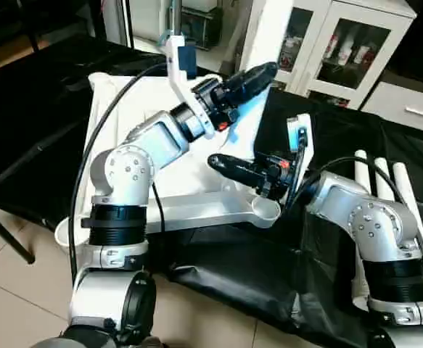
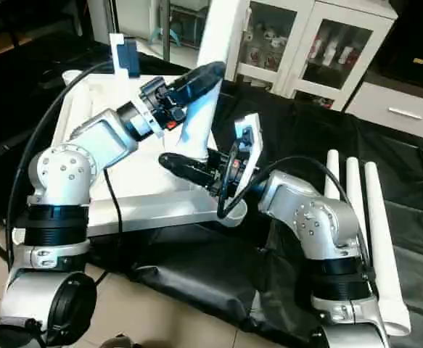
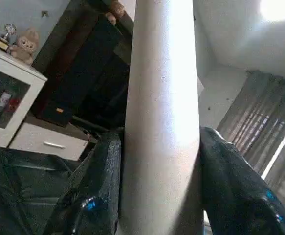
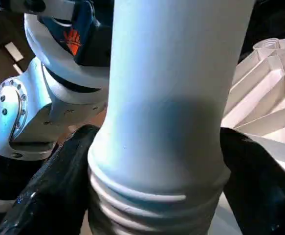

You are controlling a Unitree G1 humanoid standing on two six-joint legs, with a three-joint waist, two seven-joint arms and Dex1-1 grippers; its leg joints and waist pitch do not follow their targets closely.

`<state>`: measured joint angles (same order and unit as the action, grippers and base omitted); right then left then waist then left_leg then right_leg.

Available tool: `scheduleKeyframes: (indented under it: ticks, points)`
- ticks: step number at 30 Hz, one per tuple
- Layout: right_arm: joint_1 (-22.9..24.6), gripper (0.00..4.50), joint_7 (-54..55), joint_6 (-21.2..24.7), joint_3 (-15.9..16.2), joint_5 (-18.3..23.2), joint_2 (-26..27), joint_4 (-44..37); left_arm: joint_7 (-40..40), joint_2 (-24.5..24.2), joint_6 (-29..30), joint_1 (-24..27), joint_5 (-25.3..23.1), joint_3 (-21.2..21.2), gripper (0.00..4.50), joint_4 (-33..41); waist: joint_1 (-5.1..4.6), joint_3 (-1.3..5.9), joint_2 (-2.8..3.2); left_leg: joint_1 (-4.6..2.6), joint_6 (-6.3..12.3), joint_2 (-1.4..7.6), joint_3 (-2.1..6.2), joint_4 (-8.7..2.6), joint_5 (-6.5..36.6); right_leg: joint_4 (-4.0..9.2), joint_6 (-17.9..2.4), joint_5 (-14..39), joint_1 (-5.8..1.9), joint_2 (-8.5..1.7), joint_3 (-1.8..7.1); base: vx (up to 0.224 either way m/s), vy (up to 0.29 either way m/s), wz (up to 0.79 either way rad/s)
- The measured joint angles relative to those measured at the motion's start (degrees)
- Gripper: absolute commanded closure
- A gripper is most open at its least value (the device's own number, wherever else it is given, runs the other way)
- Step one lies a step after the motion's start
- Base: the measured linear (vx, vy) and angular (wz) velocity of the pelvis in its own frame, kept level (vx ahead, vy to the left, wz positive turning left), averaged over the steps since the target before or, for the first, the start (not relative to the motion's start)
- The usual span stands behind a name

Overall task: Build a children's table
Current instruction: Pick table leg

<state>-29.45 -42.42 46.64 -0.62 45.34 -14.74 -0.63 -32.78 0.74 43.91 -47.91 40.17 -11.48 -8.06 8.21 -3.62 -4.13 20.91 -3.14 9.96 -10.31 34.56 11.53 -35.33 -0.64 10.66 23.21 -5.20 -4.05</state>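
Observation:
The children's table's white tabletop lies upside down on the black-covered worktable, its ribbed underside facing up. One white leg stands tilted over it, threaded end down. My left gripper is shut on the leg partway up, its black fingers pressed to both sides. Lower down, just above the threads, my right gripper clasps the same leg, with fingers against each side.
Three spare white legs lie side by side on the black cover at the right, behind my right arm. An empty round corner socket sits at the tabletop's near corner. White glass-door cabinets stand behind the worktable.

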Motion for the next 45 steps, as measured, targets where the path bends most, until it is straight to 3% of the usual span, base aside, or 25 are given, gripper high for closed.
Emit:
scheduleKeyframes:
  ticks: [8, 9, 12, 16, 24, 31, 36, 45]
  points:
    - [-0.22, 1.68, -0.67, -0.21, 0.00, -0.02, 0.00, 0.71, 0.44, -0.49, -0.30, 0.00, 0.12, -0.01, 2.55, 0.00, -0.04, 0.00, 0.00, -0.01, 0.00, 0.00, 0.00, 0.02, -0.01, -0.03, 0.00, -0.01, 0.00, 0.00, 0.00, 0.000, 0.000, 0.00]
    - [-0.25, 1.71, -0.86, -0.21, 0.01, -0.02, -0.11, 0.73, 0.41, -0.83, -0.23, 0.01, 0.25, -0.02, 2.20, 0.00, -0.03, 0.00, 0.00, -0.01, 0.00, 0.00, 0.00, 0.02, -0.01, -0.03, 0.00, -0.01, 0.00, 0.00, 0.00, 0.000, 0.000, 0.00]
    - [-0.26, 1.72, -2.20, -0.17, 0.08, -0.14, -1.36, 0.77, 0.06, -1.56, 0.94, 0.01, 1.70, -0.11, 1.85, 0.05, 0.02, 0.00, 0.00, 0.00, 0.01, 0.00, 0.01, 0.04, -0.01, -0.03, 0.00, -0.01, 0.00, 0.00, 0.00, 0.000, 0.000, 0.00]
    - [-0.12, 1.73, -5.14, 0.14, 0.17, -0.12, -4.31, 0.62, -3.14, -3.65, 4.97, 0.10, 5.20, -0.99, 1.51, 0.04, 0.01, 0.00, -0.01, 0.00, 0.00, 0.00, 0.00, 0.06, -0.01, -0.06, 0.00, -0.01, 0.00, 0.00, 0.00, 0.000, 0.000, 0.00]
    - [3.86, 1.73, -14.95, 0.99, 4.03, -0.89, -12.61, -2.86, -10.52, -7.06, 9.93, 0.68, 8.73, 0.77, 0.86, 0.17, 0.19, 0.00, -0.02, 0.00, 0.01, 0.01, 0.02, 0.20, 0.00, -0.17, -0.01, -0.02, 0.00, 0.00, 0.01, 0.000, 0.000, 0.00]
    - [6.22, 1.73, -19.84, 2.14, 6.78, -0.74, -15.50, -6.13, -12.80, -7.19, 11.33, 0.71, 8.79, 4.19, 0.86, 0.30, 0.24, 0.00, -0.01, -0.05, -0.26, 0.02, 0.09, 0.42, 0.11, -0.53, -0.01, -0.02, -0.02, -0.02, 0.02, 0.000, 0.000, 0.00]
    - [6.90, 1.73, -19.88, 1.94, 7.05, -1.04, -15.51, -6.08, -13.61, -7.42, 11.42, 0.72, 8.83, 4.54, 1.47, 0.28, 0.17, 0.00, 0.00, -0.07, -0.43, 0.02, 0.19, 0.42, -0.03, -0.68, -0.02, -0.04, -0.03, -0.02, 0.01, 0.000, 0.000, 0.00]
    - [6.90, 1.73, -20.08, 1.75, 7.07, -1.26, -15.50, -6.08, -13.52, -8.22, 11.40, 1.30, 9.13, 4.33, 2.17, -0.21, 0.21, 0.00, -0.01, -0.04, -0.48, 0.02, 0.25, 0.42, -0.07, -0.68, -0.02, -0.04, -0.03, -0.02, -0.04, 0.000, 0.000, 0.00]
